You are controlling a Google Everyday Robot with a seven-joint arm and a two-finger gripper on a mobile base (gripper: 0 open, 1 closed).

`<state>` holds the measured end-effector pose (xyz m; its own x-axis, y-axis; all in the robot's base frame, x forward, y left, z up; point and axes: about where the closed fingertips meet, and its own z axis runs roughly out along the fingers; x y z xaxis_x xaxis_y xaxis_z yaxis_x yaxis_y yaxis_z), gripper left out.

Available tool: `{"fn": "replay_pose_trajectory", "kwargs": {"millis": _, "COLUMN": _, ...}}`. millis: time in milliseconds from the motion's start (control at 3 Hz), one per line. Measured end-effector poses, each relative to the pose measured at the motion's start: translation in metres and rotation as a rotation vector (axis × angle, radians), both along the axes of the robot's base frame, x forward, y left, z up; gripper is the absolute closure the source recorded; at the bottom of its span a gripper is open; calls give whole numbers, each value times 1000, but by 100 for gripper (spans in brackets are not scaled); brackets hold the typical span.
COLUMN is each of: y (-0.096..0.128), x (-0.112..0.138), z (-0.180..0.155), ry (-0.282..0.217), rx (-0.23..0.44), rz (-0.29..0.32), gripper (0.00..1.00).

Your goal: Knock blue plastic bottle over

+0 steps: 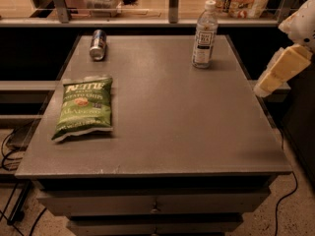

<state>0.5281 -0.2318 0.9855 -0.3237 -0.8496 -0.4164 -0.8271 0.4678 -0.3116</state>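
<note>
The clear plastic water bottle (204,34), with a white cap and a white label with dark print, stands upright near the far right corner of the grey table (162,117). My gripper (279,72) shows as a cream-coloured shape at the right edge of the view, just off the table's right side. It is to the right of the bottle and nearer than it, apart from it and holding nothing I can see.
A blue-and-silver can (98,44) lies on its side at the far left of the table. A green chip bag (84,106) lies flat on the left side. A shelf rail with containers (147,4) runs behind the table. Cables lie on the floor at both sides.
</note>
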Motion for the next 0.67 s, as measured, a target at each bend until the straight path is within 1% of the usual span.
{"fn": "replay_pose_trajectory", "kwargs": {"millis": 333, "y": 6, "x": 7, "z": -5, "ry": -11, "rx": 4, "rz": -15, "gripper": 0}}
{"fn": "replay_pose_trajectory", "kwargs": {"millis": 667, "y": 17, "x": 29, "z": -13, "ry": -40, "rx": 114, "rz": -50, "gripper": 0}}
